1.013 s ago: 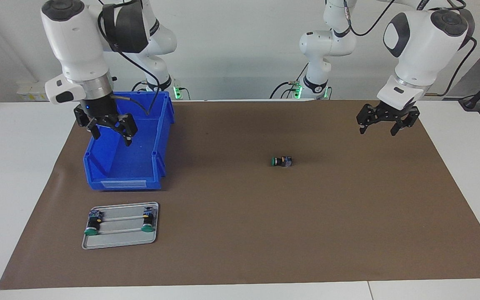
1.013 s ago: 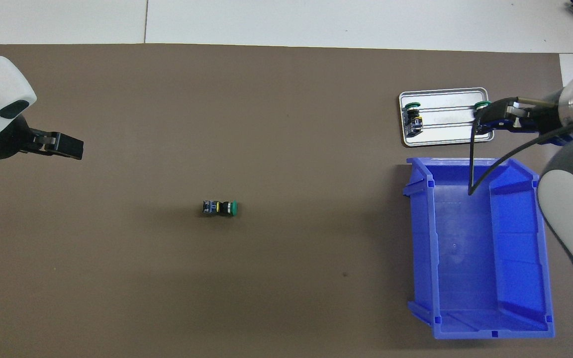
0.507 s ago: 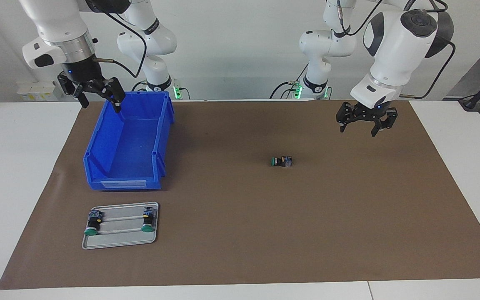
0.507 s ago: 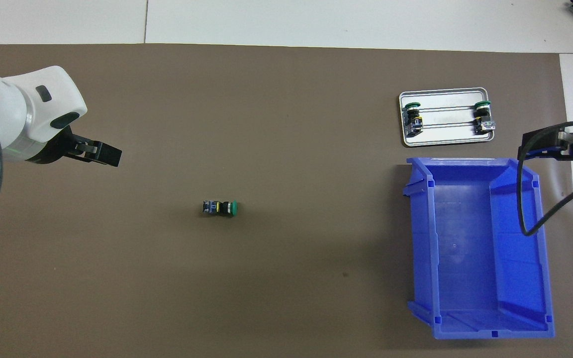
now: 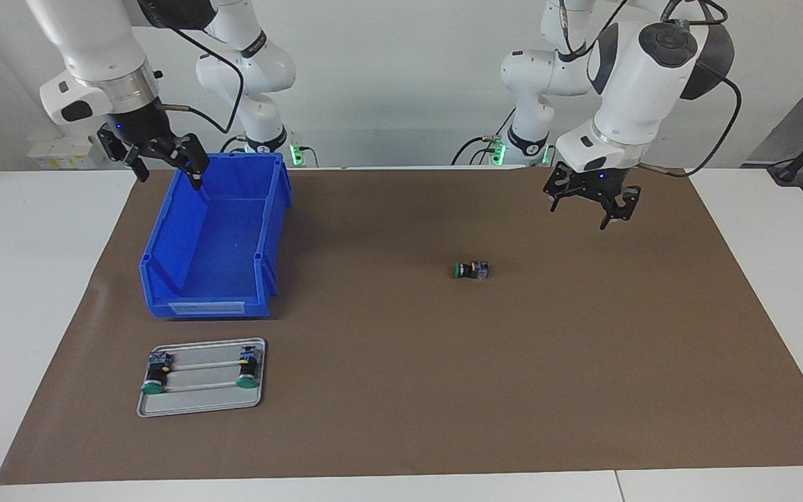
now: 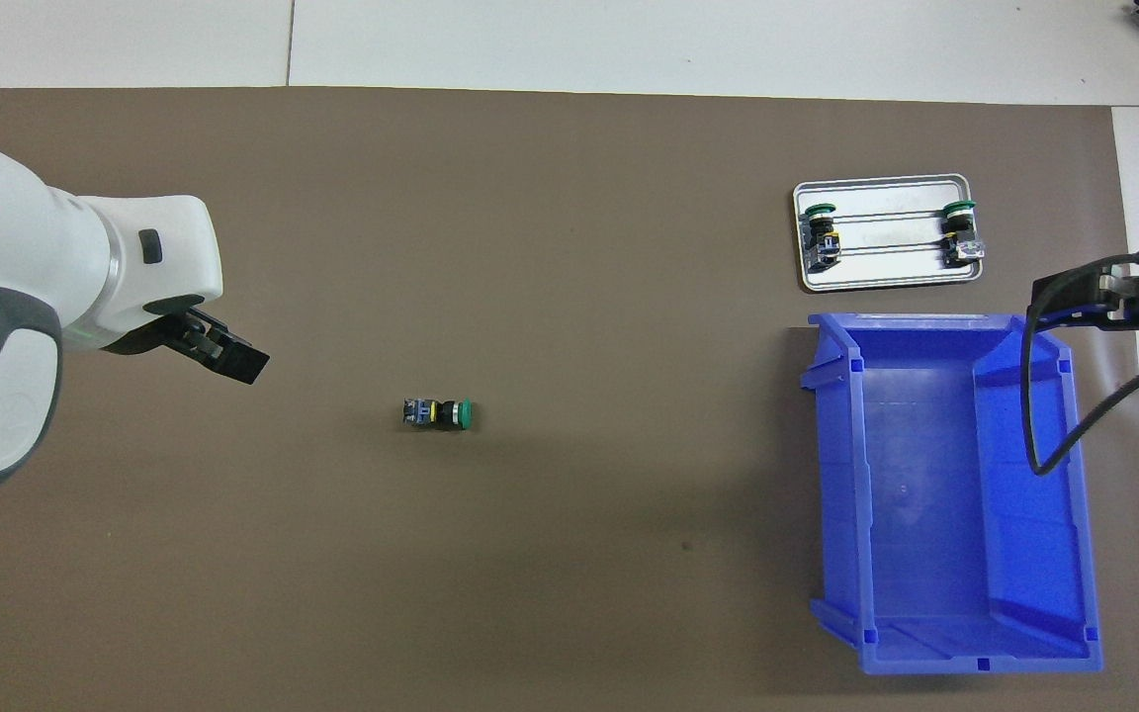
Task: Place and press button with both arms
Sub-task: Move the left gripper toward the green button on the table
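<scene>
Lying alone on mat, button (image 5: 470, 270), both jaws apparently apart, bin (image 5: 215, 240) well aside.

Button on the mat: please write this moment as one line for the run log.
button: lying loose on mat, untouched | left end effector: open, raised over mat | right end effector: open, raised over blue bin corner

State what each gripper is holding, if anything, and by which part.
Nothing is held. The left gripper and right gripper hang open in the air; the green-capped push-button lies alone on the brown mat.
</scene>
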Available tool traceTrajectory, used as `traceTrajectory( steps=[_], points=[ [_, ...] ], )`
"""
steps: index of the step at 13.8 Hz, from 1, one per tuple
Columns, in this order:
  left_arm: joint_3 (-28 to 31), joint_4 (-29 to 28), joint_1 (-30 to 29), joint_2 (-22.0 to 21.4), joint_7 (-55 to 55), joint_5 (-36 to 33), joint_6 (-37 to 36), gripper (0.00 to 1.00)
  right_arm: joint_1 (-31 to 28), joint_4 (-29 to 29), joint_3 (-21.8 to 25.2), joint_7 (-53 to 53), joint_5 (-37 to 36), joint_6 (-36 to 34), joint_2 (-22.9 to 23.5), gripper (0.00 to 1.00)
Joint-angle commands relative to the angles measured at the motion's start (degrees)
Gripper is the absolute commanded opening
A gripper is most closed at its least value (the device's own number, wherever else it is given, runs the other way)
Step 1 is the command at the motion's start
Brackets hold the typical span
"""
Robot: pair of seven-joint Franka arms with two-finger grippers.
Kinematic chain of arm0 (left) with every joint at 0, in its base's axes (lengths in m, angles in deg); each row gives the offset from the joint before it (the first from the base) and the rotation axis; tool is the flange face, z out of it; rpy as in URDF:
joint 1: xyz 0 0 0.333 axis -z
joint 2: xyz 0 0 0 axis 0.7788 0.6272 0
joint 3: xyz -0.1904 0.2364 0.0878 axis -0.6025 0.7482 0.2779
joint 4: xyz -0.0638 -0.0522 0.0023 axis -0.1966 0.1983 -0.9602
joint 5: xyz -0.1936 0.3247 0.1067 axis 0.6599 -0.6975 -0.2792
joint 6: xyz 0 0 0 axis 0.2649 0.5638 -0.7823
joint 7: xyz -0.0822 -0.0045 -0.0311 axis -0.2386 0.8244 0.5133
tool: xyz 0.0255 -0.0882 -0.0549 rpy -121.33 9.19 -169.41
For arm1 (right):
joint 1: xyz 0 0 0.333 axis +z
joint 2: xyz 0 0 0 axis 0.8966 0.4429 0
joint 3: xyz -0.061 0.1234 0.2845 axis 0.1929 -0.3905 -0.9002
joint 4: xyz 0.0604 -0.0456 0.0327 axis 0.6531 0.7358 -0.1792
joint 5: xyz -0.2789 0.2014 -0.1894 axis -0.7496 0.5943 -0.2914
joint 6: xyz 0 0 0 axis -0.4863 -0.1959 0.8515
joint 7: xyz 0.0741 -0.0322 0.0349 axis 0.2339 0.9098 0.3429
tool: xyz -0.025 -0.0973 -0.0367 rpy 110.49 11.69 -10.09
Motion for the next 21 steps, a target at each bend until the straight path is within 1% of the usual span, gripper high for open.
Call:
traceTrajectory(
  steps=[1, 3, 5, 6, 7, 8, 10, 11, 12, 16, 18, 19, 21],
  points=[
    [0.7, -2.8, 1.2, -2.3, -9.4, -1.0, 1.4, 1.00, -0.4, 1.9, -0.2, 1.8, -0.8, 1.3, -1.5, 1.00],
    [0.7, -3.8, 1.1, -2.7, -18.9, -0.9, 1.3, 1.00, -0.8, 1.7, -0.3, 2.0, -0.2, 0.9, -1.5, 1.00],
    [0.7, -6.7, 0.6, -4.2, -31.2, -0.4, 1.6, 1.00, -0.7, 1.6, -0.3, 2.2, -0.2, 0.6, -1.5, 1.00],
    [0.8, -8.6, 0.4, -5.0, -36.1, 0.2, 2.3, 1.00, -0.5, 1.7, -0.3, 2.2, -0.1, 0.6, -1.5, 1.00],
    [0.8, -9.8, 0.4, -5.6, -38.8, 0.5, 2.9, 1.00, -0.4, 1.6, -0.3, 2.2, -0.1, 0.6, -1.5, 1.00],
    [0.8, -10.0, 0.5, -5.7, -40.2, 0.5, 3.2, 1.00, -0.4, 1.7, -0.3, 2.2, -0.1, 0.6, -1.5, 1.00],
    [0.7, -9.9, 1.3, -5.6, -43.4, 0.5, 3.9, 0.93, -0.4, 1.7, -0.3, 2.2, -0.1, 0.6, -1.5, 1.00],
    [0.7, -10.1, 1.7, -5.7, -43.5, 0.5, 4.5, 0.93, -0.4, 1.6, -0.3, 2.2, -0.1, 0.6, -1.5, 1.00],
    [0.8, -10.6, 2.6, -5.8, -43.5, 0.5, 4.6, 0.98, -0.4, 1.7, -0.3, 2.2, -0.1, 0.6, -1.5, 1.00],
    [0.6, -11.4, 2.7, -6.1, -43.6, 1.0, 4.8, 0.98, -0.4, 1.6, -0.3, 2.2, -0.1, 0.6, -1.5, 1.00],
    [0.7, -13.3, 3.0, -6.5, -45.6, 4.5, 5.5, 0.98, -0.4, 1.7, -0.3, 2.2, -0.1, 0.6, -1.5, 1.00],
    [0.6, -14.6, 3.0, -7.0, -46.7, 5.6, 6.1, 0.96, -0.4, 1.6, -0.3, 2.2, -0.1, 0.6, -1.5, 1.00],
    [0.6, -16.9, 3.8, -7.1, -47.0, 5.9, 8.8, 0.84, -0.4, 1.6, -0.3, 2.2, -0.1, 0.6, -1.5, 1.00]
  ],
)
